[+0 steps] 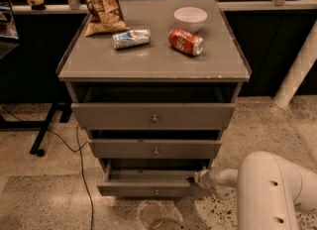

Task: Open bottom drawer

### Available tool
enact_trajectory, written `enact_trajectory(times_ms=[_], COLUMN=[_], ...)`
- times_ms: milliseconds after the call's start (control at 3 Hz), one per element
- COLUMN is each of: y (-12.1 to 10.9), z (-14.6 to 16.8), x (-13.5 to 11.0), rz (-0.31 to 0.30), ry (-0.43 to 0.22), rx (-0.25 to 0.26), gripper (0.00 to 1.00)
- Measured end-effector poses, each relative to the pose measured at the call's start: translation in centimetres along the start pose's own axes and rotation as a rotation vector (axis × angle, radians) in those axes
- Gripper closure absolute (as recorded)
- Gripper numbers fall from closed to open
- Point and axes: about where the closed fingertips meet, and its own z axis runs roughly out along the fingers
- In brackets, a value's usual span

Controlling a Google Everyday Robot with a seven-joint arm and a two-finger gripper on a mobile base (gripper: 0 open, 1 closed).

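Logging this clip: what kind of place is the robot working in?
Probably an office or lab test area: a grey drawer cabinet staged with a chip bag and a red can, a speckled floor, a loose cable. The end effector sits at the right end of the bottom drawer.

Grey cabinet top (148, 65) held 4 items: chip bag (101, 6) at back left, crushed silver can (131, 38) on side near it, red soda can (185, 42) on side right of centre, white bowl (190, 18) upright behind red can. Top drawer (114, 116) and middle drawer (124, 149) stood partly out, 1 round knob each. Black cable (81, 164) trailed over speckled floor (262, 125) at left.
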Motion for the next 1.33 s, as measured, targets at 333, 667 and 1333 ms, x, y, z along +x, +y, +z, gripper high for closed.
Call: enact_trajectory(times_ms=[333,667,1333], y=[-0.5,-0.6,0.6], z=[-1.8,-3.8,-3.6], x=[2.5,4.6,4.3], rz=[0.011,0.016,-0.018], ry=[0.073,0.126,0.128], rx=[-0.016,-0.042,-0.045], gripper=[1.00,1.00,1.00])
